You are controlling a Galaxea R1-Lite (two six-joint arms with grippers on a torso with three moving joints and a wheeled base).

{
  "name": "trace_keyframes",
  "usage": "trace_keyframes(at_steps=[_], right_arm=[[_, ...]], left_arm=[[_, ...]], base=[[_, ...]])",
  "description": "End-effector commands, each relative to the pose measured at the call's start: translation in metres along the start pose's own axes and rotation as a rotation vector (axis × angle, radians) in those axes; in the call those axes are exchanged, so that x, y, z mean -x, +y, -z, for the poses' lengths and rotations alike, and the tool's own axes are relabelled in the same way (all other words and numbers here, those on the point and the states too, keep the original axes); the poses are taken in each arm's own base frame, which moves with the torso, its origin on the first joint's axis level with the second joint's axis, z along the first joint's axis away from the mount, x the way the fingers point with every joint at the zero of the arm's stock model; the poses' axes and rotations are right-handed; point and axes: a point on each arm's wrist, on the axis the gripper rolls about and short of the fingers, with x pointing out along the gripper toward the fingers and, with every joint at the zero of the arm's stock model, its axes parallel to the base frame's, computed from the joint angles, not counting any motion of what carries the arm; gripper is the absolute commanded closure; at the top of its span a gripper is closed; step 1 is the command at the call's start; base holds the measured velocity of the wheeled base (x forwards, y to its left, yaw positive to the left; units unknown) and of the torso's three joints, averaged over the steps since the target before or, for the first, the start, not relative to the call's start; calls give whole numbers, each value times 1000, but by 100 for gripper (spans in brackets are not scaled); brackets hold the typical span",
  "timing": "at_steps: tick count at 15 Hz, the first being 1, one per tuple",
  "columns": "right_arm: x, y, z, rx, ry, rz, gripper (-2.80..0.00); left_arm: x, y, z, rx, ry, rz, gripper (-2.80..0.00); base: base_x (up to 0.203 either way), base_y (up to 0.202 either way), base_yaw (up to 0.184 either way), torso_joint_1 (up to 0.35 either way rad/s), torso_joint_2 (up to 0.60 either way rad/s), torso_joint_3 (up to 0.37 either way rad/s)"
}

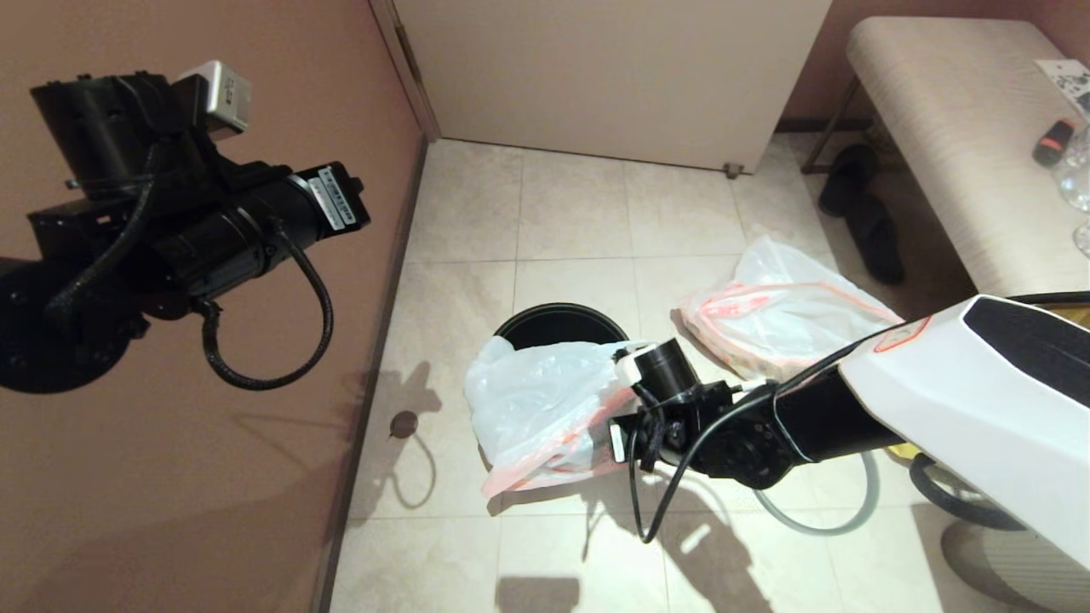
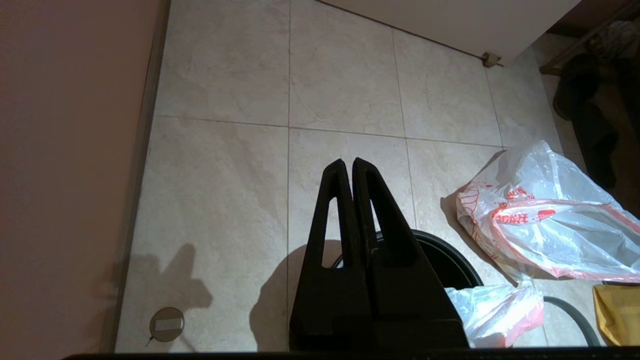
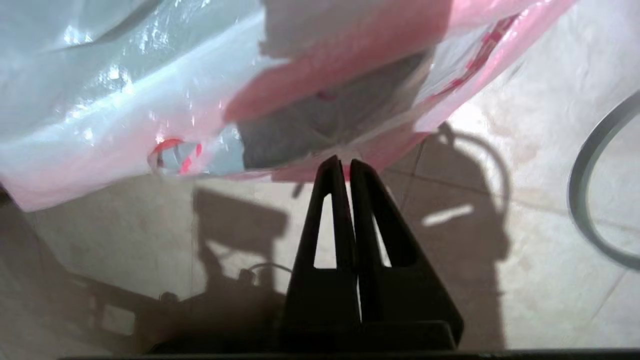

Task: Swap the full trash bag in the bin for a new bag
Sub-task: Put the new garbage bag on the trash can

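The black bin [image 1: 558, 326] stands on the tiled floor with its mouth partly uncovered. The new bag [image 1: 538, 407], limp and translucent white with a pink-red hem, drapes over the bin's near side. My right gripper [image 3: 342, 162] is closing its tips on that pink hem [image 3: 320, 70]. The full trash bag [image 1: 788, 317] lies on the floor to the bin's right, red print showing [image 2: 540, 220]. My left gripper [image 2: 348, 162] is shut on nothing, held high near the left wall to the left of the bin [image 2: 445, 260].
The grey hoop rim [image 1: 822, 521] lies on the floor under my right arm. A yellow bag [image 2: 617, 312] sits by it. A padded bench [image 1: 954, 128] and dark slippers [image 1: 860, 213] are at the far right, a floor drain [image 1: 403, 423] near the left wall.
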Motion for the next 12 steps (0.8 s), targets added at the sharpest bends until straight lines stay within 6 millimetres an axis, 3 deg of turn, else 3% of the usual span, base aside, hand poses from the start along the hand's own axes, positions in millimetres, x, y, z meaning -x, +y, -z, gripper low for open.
trace_keyframes(at_steps=[1,3,10,11,12], right_arm=[[-12,5,0,13,-5,1,0],[-11,10,1,10,6,-6,0],[10,30,-11,-304,81,-14,0],[6,31,-12,-317,89,-8,-101],[2,31,-12,-325,96,0,-280]], left_arm=[[0,0,0,3,-2,0,0],[0,0,0,2,-2,0,0],[0,0,0,1,-2,0,0],[0,0,0,1,-2,0,0],[0,0,0,2,-2,0,0]], base=[[0,0,0,0,0,0],[0,0,0,0,0,0],[0,0,0,0,0,0],[0,0,0,0,0,0],[0,0,0,0,0,0]])
